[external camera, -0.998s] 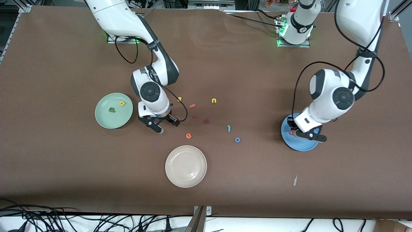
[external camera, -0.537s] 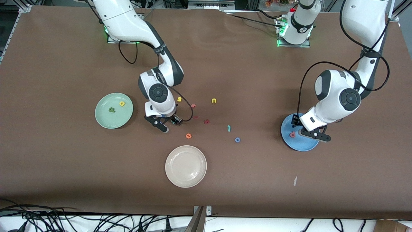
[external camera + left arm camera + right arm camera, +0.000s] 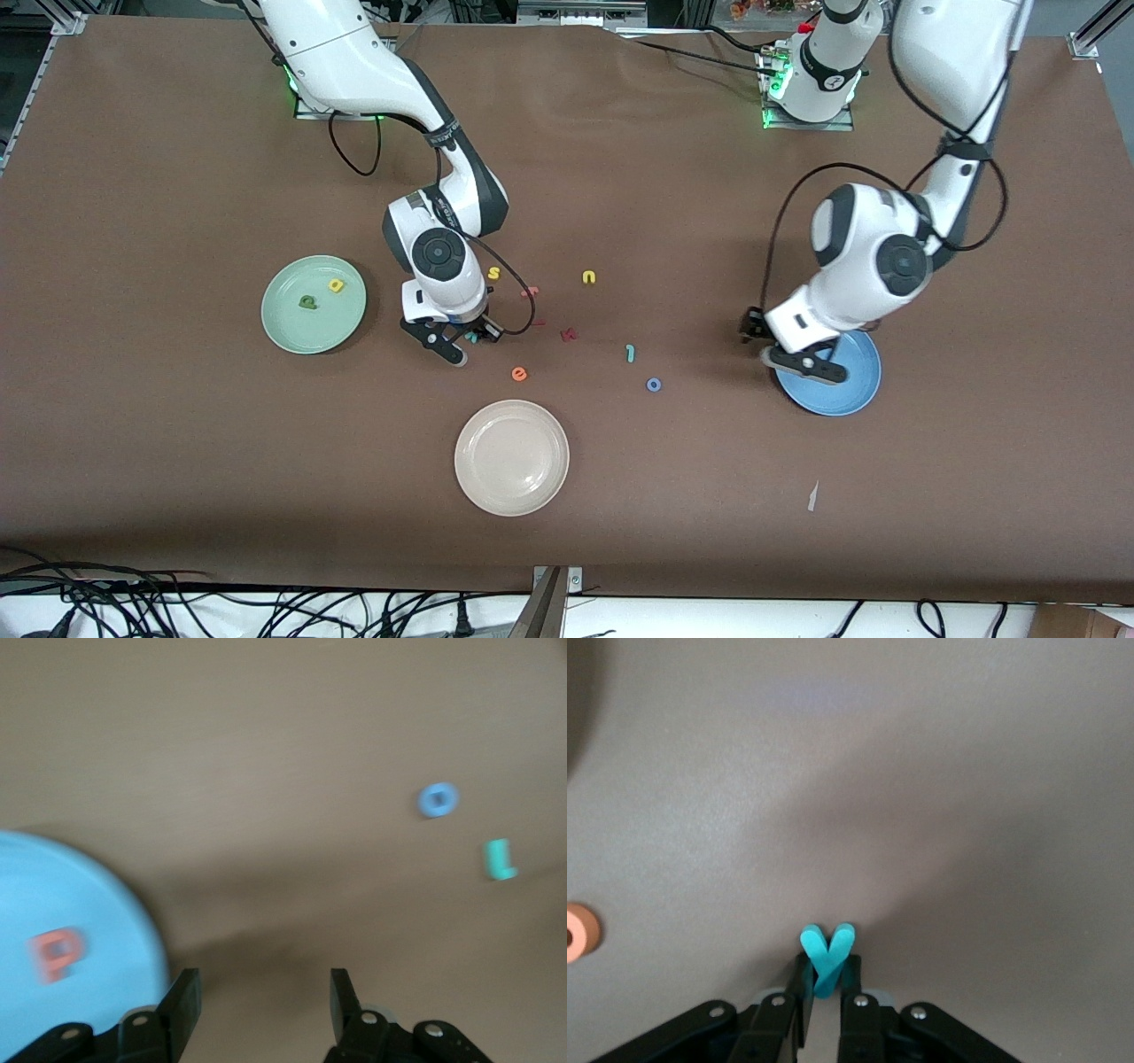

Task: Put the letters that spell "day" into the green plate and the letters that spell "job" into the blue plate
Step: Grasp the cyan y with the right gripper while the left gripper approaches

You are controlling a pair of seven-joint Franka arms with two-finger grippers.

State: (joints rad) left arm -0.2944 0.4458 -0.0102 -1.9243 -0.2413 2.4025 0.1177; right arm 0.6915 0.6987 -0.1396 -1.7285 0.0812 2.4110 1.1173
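Two letters, the dark green "d" (image 3: 307, 302) and yellow "a" (image 3: 336, 285), lie in the green plate (image 3: 292, 332); the salmon "p" (image 3: 57, 954) lies in the blue plate (image 3: 846, 390), and the cream plate (image 3: 512, 457) holds nothing. Since a second ago the right gripper (image 3: 467, 341) has been closing on the teal "y" (image 3: 827, 955) low by the table between the green plate and the orange "e" (image 3: 519, 374). Meanwhile the left gripper (image 3: 784, 348), fingers now apart, has swung to the blue plate's edge, toward the "j" (image 3: 630, 353) and "o" (image 3: 654, 385) on the table.
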